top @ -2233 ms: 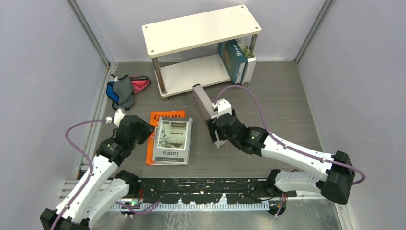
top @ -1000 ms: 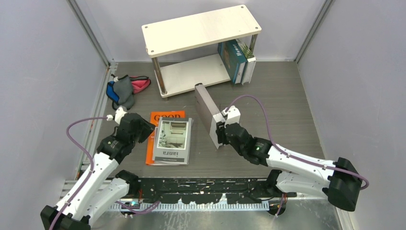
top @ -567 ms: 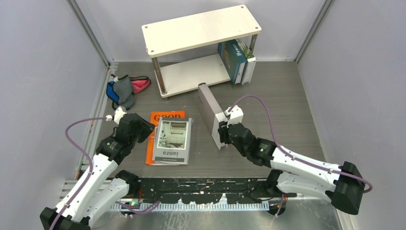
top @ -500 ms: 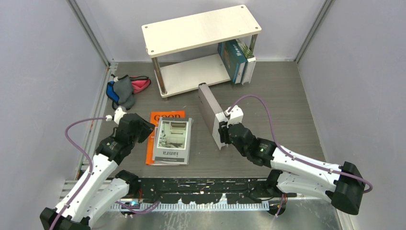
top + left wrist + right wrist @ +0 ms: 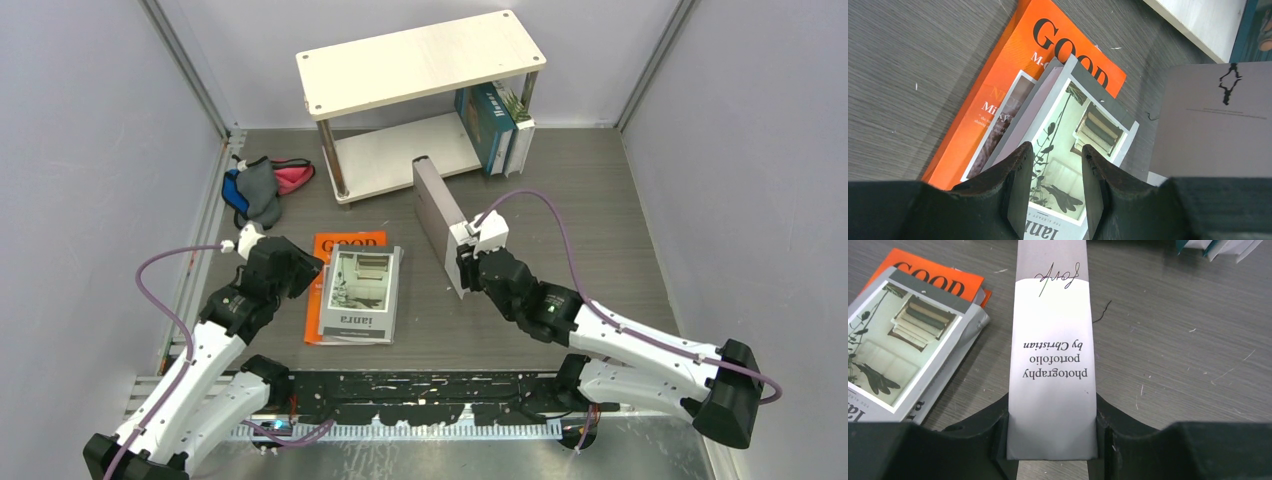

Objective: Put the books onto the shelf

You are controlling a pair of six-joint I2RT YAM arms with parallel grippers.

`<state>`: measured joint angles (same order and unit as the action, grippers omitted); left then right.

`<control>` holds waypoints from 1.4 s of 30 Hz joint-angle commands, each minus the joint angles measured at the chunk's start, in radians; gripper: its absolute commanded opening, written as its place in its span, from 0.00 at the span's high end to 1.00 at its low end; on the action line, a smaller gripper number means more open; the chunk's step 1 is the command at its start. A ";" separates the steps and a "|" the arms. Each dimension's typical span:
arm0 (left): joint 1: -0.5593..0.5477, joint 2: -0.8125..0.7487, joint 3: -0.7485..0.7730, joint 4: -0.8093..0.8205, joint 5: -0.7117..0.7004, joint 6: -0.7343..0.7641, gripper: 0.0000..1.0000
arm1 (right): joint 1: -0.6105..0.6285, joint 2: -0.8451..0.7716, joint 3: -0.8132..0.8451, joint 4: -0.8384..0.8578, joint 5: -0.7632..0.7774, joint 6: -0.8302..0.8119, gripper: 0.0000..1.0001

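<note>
My right gripper point(image 5: 463, 270) is shut on the near end of the grey-brown and white book point(image 5: 435, 205), which is held upright just off the table, spine up point(image 5: 1053, 340), between both fingers point(image 5: 1000, 432). That book points toward the shelf point(image 5: 420, 60), its far end close to the lower board point(image 5: 400, 155). The teal book point(image 5: 487, 125) and the white plant-cover book point(image 5: 518, 130) stand upright at the lower board's right end. The grey photo-cover book point(image 5: 360, 290) lies on the orange book point(image 5: 345, 245). My left gripper point(image 5: 1055, 150) hovers open over the photo cover point(image 5: 1083, 130), holding nothing.
A blue, grey and pink cloth bundle point(image 5: 262, 188) lies at the left, near the wall and the shelf's left post. Grey walls close in the table on three sides. The arm bases and a black rail point(image 5: 420, 385) run along the near edge.
My right gripper has carried the upright book a little farther from the bases, toward the shelf, and its jaws have tightened on it. The left arm has not moved.
</note>
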<state>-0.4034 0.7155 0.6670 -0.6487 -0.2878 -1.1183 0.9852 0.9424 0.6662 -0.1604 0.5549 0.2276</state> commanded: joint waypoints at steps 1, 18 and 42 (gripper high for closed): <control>0.004 0.000 0.020 0.023 -0.016 0.005 0.59 | 0.004 -0.034 0.082 0.060 0.053 -0.049 0.61; 0.004 0.057 0.036 0.073 -0.010 0.019 0.59 | -0.092 0.043 0.195 0.091 0.021 -0.108 0.61; 0.004 0.140 0.056 0.133 0.010 0.050 0.58 | -0.371 0.365 0.396 0.233 -0.192 -0.104 0.61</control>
<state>-0.4034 0.8452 0.6704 -0.5743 -0.2855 -1.0950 0.6495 1.2800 0.9752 -0.0521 0.4072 0.1329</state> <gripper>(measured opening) 0.414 0.474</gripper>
